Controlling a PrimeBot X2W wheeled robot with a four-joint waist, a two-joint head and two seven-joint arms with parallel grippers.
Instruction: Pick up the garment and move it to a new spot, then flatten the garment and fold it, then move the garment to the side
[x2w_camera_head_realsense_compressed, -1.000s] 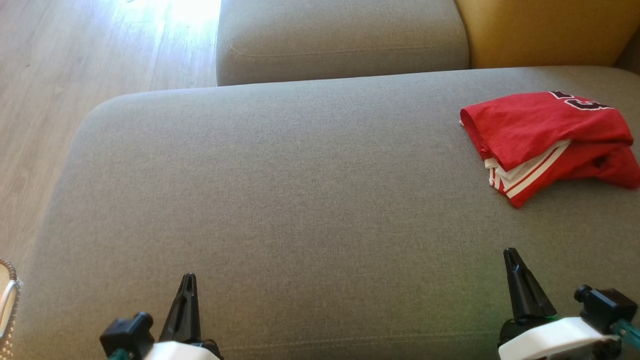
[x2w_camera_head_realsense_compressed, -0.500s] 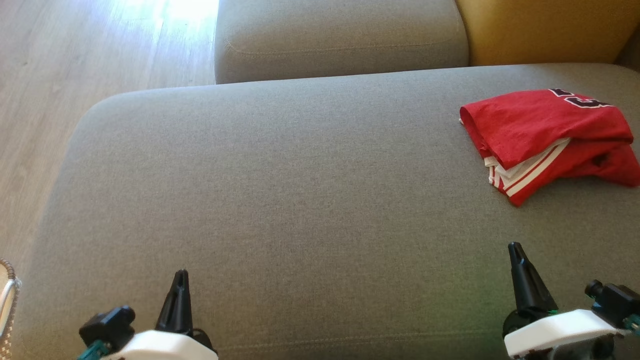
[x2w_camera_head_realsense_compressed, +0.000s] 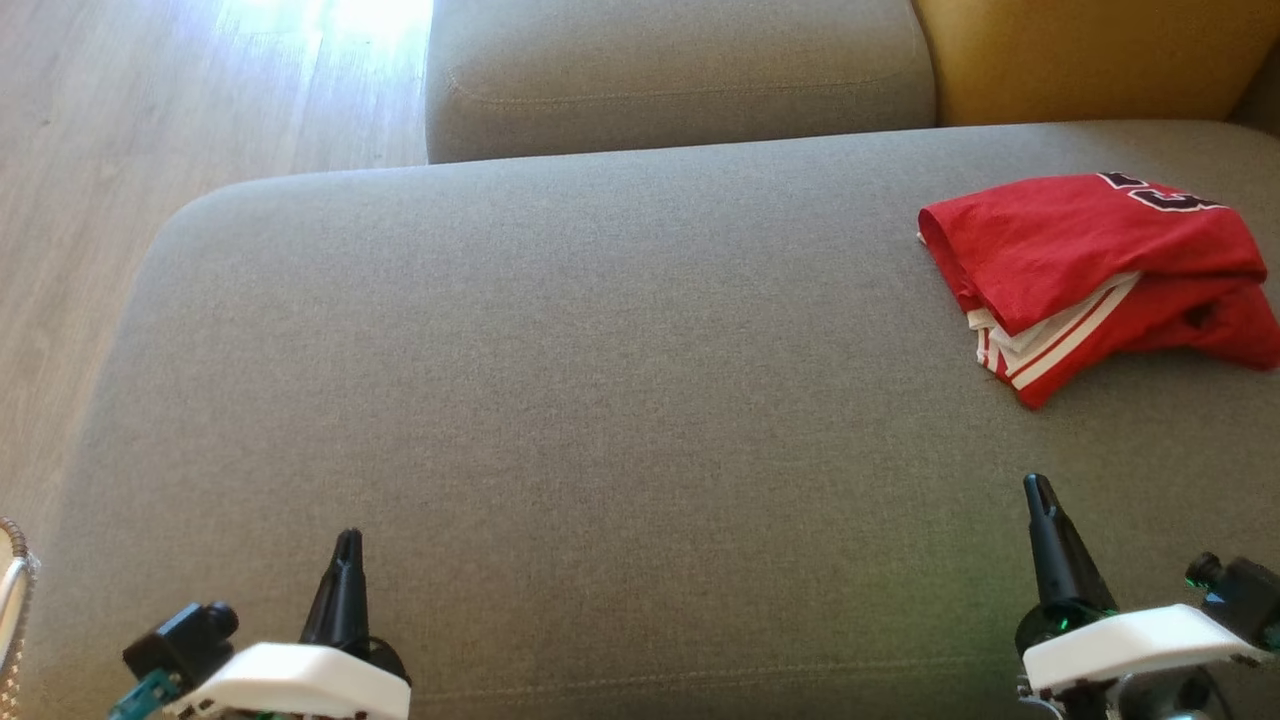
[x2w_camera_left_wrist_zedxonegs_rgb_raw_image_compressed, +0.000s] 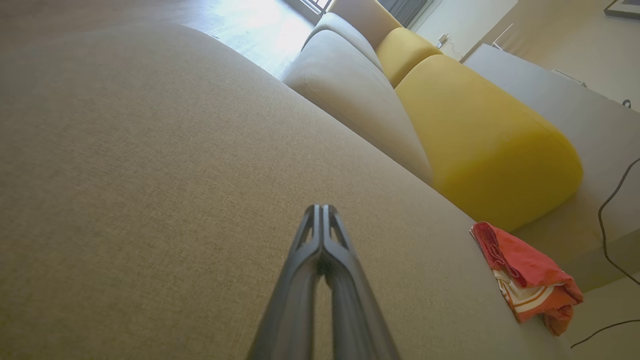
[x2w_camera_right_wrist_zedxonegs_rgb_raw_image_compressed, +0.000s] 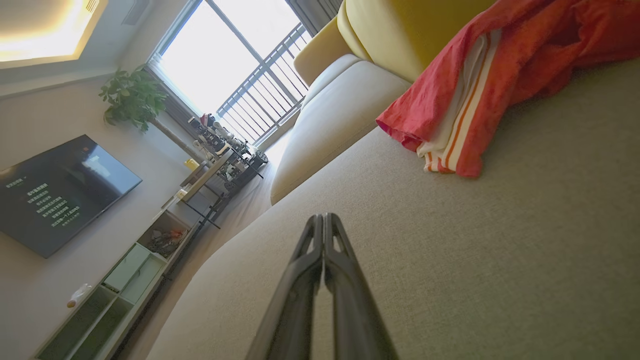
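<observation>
Toward the right edge of the head view, a red fabric garment (x2w_camera_head_realsense_compressed: 1090, 255) with white stripes and dark lettering lies folded in a loose bundle on the broad grey woven-fabric sofa seat (x2w_camera_head_realsense_compressed: 600, 380). Its striped hem edges face the lower left of the frame, and the lettering sits at its upper right. The rest of the seat around it is bare cloth.

At the lower left of the same view, the left claw (x2w_camera_head_realsense_compressed: 347, 548) points up the frame over the near edge of the seat, its two long dark fingers pressed together into one spike and pinching nothing. At the lower right, the right claw (x2w_camera_head_realsense_compressed: 1040, 492) stands the same way, fingers pressed together and empty. It is the nearer of the two to the garment but well apart from it. Whether either tip touches the seat cannot be told.

Along the top of the frame, a rounded grey fabric seat cushion (x2w_camera_head_realsense_compressed: 680, 70) sits just beside a mustard-yellow cushion (x2w_camera_head_realsense_compressed: 1090, 55), and pale wooden floor (x2w_camera_head_realsense_compressed: 150, 130) fills the upper left.

The right wrist view has a dark flat television screen (x2w_camera_right_wrist_zedxonegs_rgb_raw_image_compressed: 60, 192) on the wall at the left, a leafy green plant (x2w_camera_right_wrist_zedxonegs_rgb_raw_image_compressed: 132, 97) above it and a bright window with railings (x2w_camera_right_wrist_zedxonegs_rgb_raw_image_compressed: 240, 65) at the top.
</observation>
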